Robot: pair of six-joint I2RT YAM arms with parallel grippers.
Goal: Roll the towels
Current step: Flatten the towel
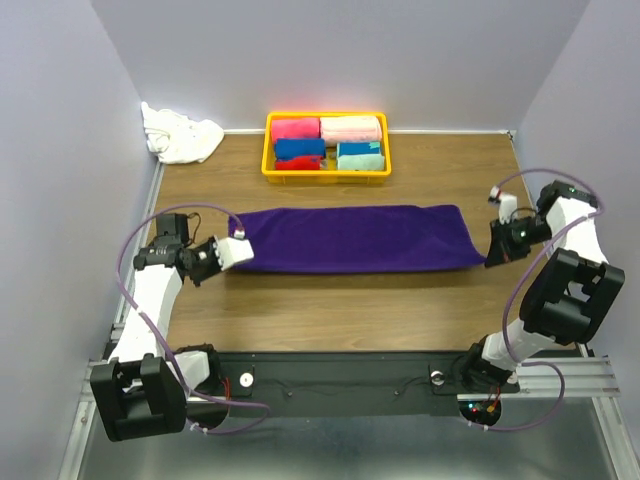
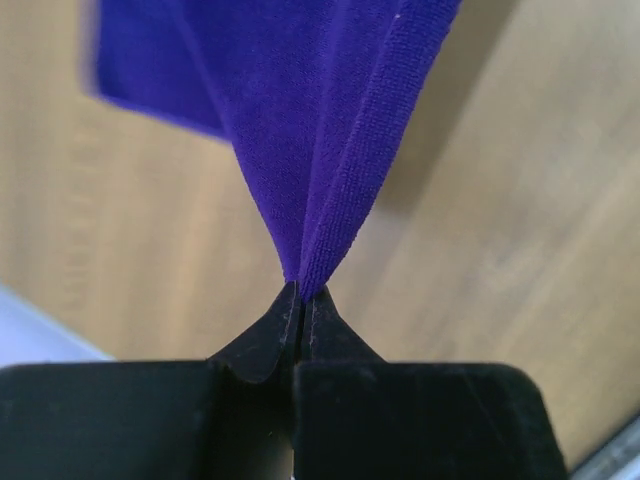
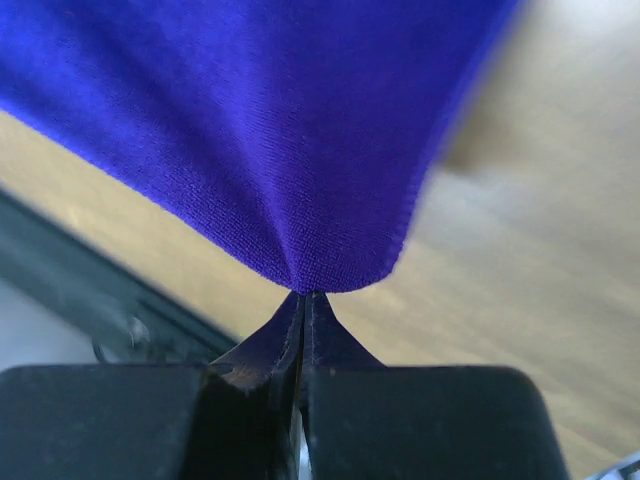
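The deep purple towel (image 1: 355, 238) stretches as a long flat strip across the middle of the wooden table (image 1: 330, 320). My left gripper (image 1: 238, 238) is shut on its left end, and in the left wrist view the cloth (image 2: 320, 150) pinches into folds between the jaws (image 2: 302, 292). At the strip's right end my right gripper (image 1: 488, 258) is shut on the towel, whose edge (image 3: 290, 160) fans out from the closed jaws (image 3: 303, 295). The white towel (image 1: 182, 137) lies crumpled at the far left corner of the table.
A yellow basket (image 1: 268, 150) at the back centre holds rolled pink, red, blue and teal towels. Grey walls close in the left, back and right sides. The arms' black base rail (image 1: 330, 385) runs along the near edge.
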